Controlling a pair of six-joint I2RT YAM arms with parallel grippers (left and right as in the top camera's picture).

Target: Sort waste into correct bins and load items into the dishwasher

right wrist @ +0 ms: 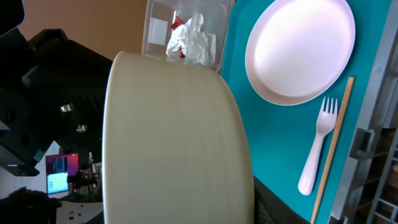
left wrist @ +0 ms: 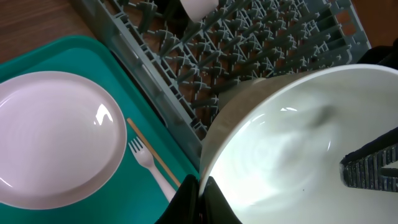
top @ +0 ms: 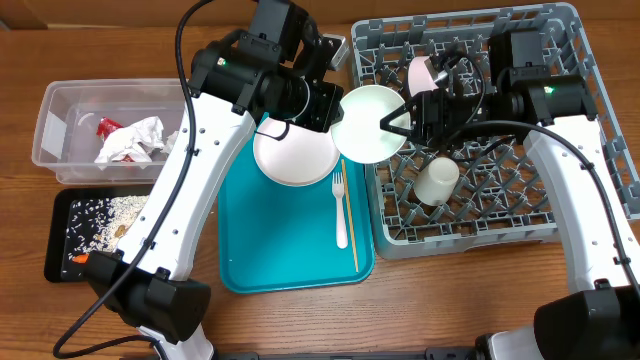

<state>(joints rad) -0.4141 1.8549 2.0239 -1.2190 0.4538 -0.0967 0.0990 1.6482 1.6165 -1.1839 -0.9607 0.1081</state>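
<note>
The left fingers [left wrist: 184,205] are clenched on the near rim of a white round bowl [left wrist: 292,137]. They pinch its wall and hold it tilted in the air over the seam between the flat teal plastic tray [top: 290,255] and the large square grey plastic dish rack [top: 480,238]. The right fingers [left wrist: 370,167] meet the bowl from the opposite side, one dark finger reaching inside its far wall. They have not yet clamped on that rim and are still closing. The step in hand looks like a handover of the bowl from left arm to right, for loading into the rack. Next, I judge, the right side needs a firm hold before the left lets go, then a carry to free pegs, clear of the small white cup [top: 437,182] lying in the rack. On the teal tray lie the white round plate [top: 295,155], white plastic fork [top: 340,205] and thin pale wooden stick [top: 353,225]. Waste sits in the clear plastic rectangular tub [top: 50,120] and the shallow black rectangular tray [top: 57,250].
</note>
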